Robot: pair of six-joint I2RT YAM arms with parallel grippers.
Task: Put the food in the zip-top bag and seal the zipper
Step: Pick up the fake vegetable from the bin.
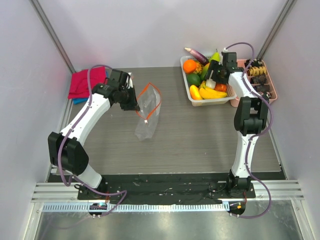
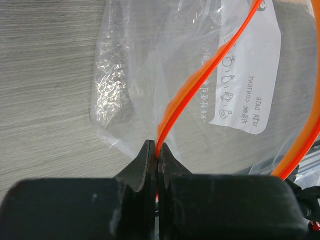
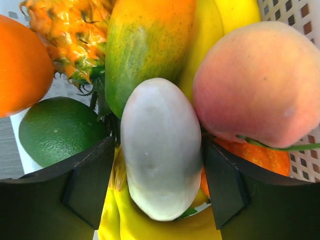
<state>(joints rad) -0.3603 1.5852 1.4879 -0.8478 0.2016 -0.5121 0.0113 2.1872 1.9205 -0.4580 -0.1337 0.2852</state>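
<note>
The left gripper [image 2: 156, 150] is fully closed, its jaws pinching the zipper [image 2: 200, 72] at a single point on the strip. The bag [image 2: 130, 90] hangs from that pinch with its mouth gaping and the strip curving into an open loop. Its white label [image 2: 245, 75] faces the wrist camera. Whether the bag's lower end touches the table [image 1: 190, 140] cannot be told. The right gripper [image 3: 160, 165] stands wide, with one finger on each side of the white piece [image 3: 160, 120]. The gaps are slight, and whether the pads press on it cannot be told. The white piece lies in the basket [image 1: 210, 103] on top of a banana [image 3: 150, 227], among other food: an orange [image 3: 20, 65], a green fruit [image 3: 60, 130], a mango [image 3: 145, 45], a peach [image 3: 255, 85] and a pineapple [image 3: 65, 35]. The basket sits at the far right of the table, just beside a pink tray [image 1: 270, 75] that runs along the right wall. A red cloth [image 1: 86, 82] lies at the far left corner. The table is grey wood-grain, enclosed by pale walls on the left, right and far sides. Bag and basket are well apart, with table surface between them. The right arm works near the right wall and the far edge.
</note>
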